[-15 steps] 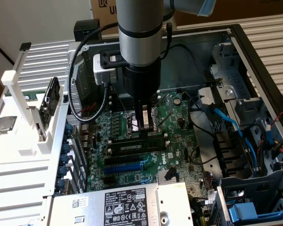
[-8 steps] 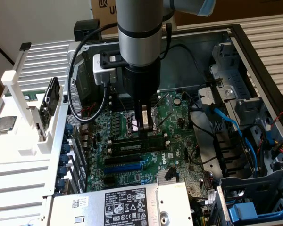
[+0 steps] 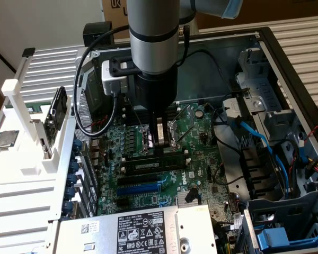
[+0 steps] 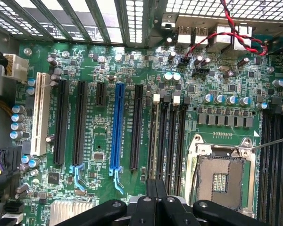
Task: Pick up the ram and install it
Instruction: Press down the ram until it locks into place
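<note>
While the open computer case (image 3: 286, 58) takes up most of the exterior view, the grey robot arm (image 3: 153, 37) reaches down into its middle over the green motherboard (image 3: 148, 174). That view takes in the whole setting: a white rack (image 3: 26, 137) on the exterior view's left, a silver power supply (image 3: 132, 227) with a black label at the near edge, blue cables (image 3: 254, 135) and a blue plastic bracket (image 3: 286, 238) on the exterior view's right. The gripper (image 3: 160, 142) stands just over the ram (image 3: 151, 164), a dark stick with a pale label lying along the memory slots just in front of the processor socket (image 3: 159, 135). The fingers sit close together at the ram's upper edge and seem to touch it, but I cannot tell whether they clamp it. Nearer the camera runs the blue slot (image 3: 140, 187), parallel to the ram.

The wrist view looks straight down the board and gives detail the other lacks: the blue slot (image 4: 116, 129) among long black slots (image 4: 61, 122), a white slot (image 4: 39, 113), red and black twisted wires (image 4: 236, 33) by the rear ports, and the bare metal processor socket (image 4: 221, 176). The gripper (image 4: 155, 197) shows as dark fingers (image 4: 151, 188) pressed together, right over the memory slots (image 4: 167, 136) with white end clips. The ram itself cannot be made out there under the fingers.
</note>
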### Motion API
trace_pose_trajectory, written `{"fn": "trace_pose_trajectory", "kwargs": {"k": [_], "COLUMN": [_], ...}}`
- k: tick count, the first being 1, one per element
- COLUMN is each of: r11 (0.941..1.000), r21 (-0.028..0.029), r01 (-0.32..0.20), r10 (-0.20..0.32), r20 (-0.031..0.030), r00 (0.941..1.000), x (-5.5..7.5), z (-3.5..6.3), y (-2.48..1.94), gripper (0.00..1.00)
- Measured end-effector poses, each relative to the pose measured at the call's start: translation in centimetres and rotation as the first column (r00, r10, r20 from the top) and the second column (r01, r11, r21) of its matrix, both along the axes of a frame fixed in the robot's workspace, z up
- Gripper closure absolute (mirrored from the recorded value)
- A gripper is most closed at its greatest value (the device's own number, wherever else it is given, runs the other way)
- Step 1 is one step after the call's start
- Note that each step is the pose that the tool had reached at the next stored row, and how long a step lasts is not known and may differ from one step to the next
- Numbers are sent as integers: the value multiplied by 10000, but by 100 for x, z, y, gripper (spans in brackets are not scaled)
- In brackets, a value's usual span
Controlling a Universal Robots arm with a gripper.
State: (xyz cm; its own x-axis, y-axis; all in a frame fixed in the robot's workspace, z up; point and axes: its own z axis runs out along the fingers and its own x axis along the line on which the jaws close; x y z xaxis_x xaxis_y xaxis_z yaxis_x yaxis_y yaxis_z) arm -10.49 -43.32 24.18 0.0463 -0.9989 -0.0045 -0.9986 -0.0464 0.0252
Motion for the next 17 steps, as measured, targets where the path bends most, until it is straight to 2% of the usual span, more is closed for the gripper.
{"fn": "trace_pose_trajectory", "kwargs": {"k": [2,3,12,15,17], "r11": [9997,9995,9995,9997,9999], "r21": [-226,-306,-305,-228,-127], "r01": [0,-1,-1,1,-1], "r10": [0,1,1,0,1], "r20": [0,0,2,4,3], "r00": [10000,10000,10000,10000,10000], "x": [-1,-2,-18,-20,-20], "z": [-1,-2,-10,-16,-19], "y": [17,30,42,43,43], "gripper": [90,90,90,90,90]}}
